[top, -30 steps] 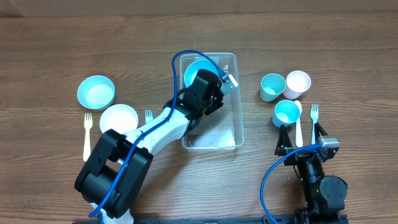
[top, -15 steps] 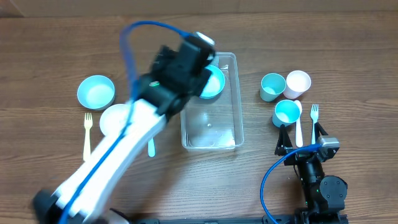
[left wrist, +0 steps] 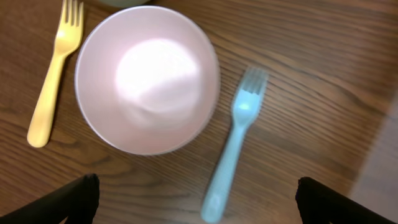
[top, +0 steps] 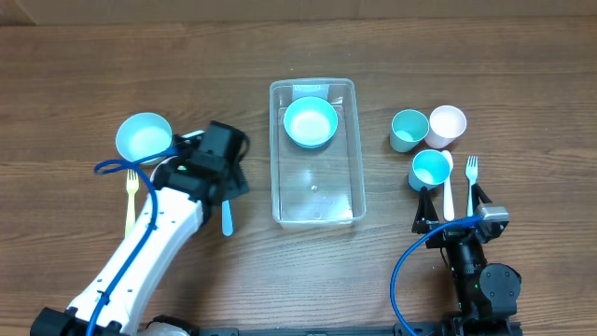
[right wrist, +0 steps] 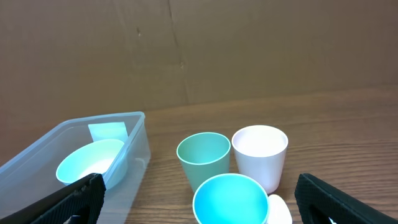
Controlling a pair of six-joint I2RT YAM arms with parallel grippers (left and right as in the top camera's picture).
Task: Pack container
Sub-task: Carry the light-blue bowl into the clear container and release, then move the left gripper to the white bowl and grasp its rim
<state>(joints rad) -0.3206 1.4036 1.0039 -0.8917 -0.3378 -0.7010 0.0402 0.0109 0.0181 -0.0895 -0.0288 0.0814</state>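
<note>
The clear container [top: 317, 194] stands mid-table with one teal bowl [top: 310, 121] in its far end; the right wrist view shows that container [right wrist: 138, 134] and bowl [right wrist: 93, 163] too. My left gripper [top: 201, 175] hovers open and empty over a white bowl [left wrist: 147, 78]. A light blue fork [left wrist: 233, 149] lies right of that bowl and a yellow fork [left wrist: 53, 81] left of it. My right gripper [top: 449, 203] rests open and empty near the front edge, facing three cups.
A second teal bowl [top: 144, 137] sits at the far left. Right of the container stand a green cup [top: 409, 130], a white cup [top: 446, 125] and a cyan cup [top: 430, 170]. A white spoon [top: 448, 191] and a blue fork [top: 471, 177] lie beside them.
The left gripper opened and left the teal bowl in the container. Its arm then swung back left to above the white bowl. The right arm has not moved.
</note>
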